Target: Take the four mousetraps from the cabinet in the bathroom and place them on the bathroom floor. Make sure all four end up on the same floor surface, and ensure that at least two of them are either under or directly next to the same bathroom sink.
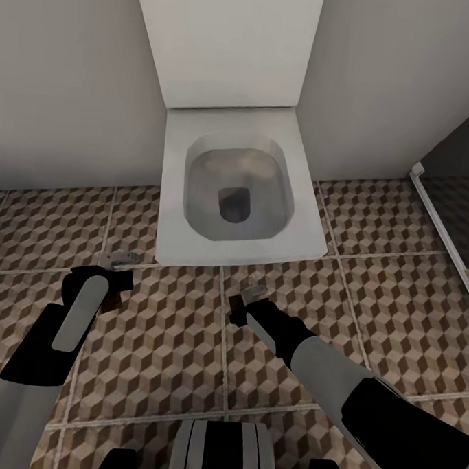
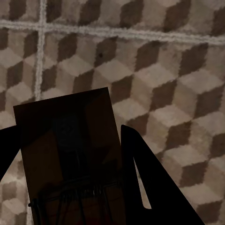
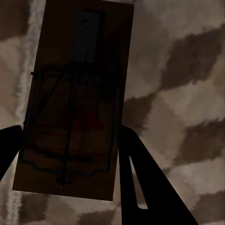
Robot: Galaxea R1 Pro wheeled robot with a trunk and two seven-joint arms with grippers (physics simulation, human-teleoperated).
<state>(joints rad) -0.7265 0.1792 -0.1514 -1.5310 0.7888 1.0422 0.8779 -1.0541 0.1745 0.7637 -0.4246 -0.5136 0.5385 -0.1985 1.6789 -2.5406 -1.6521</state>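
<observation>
Mousetraps, two flat rectangular wooden boards with dark wire springs, appear here in shadow, one held in each gripper above the bathroom floor (image 1: pixel 167 341) of cube-patterned brown, beige and cream tiles with pale grout. We see the left mousetrap (image 2: pixel 70 154) clamped between the dark fingers (image 2: pixel 154 187) of the left gripper (image 1: pixel 115 273), and the right mousetrap (image 3: pixel 75 103), showing a faint red spot, clamped by the right gripper (image 1: pixel 248 300). Both arms reach toward a white square-bowled toilet (image 1: pixel 240 187) set against a pale grey wall (image 1: pixel 64 81). A dark glass shower enclosure (image 1: pixel 456 198) borders the right edge.
</observation>
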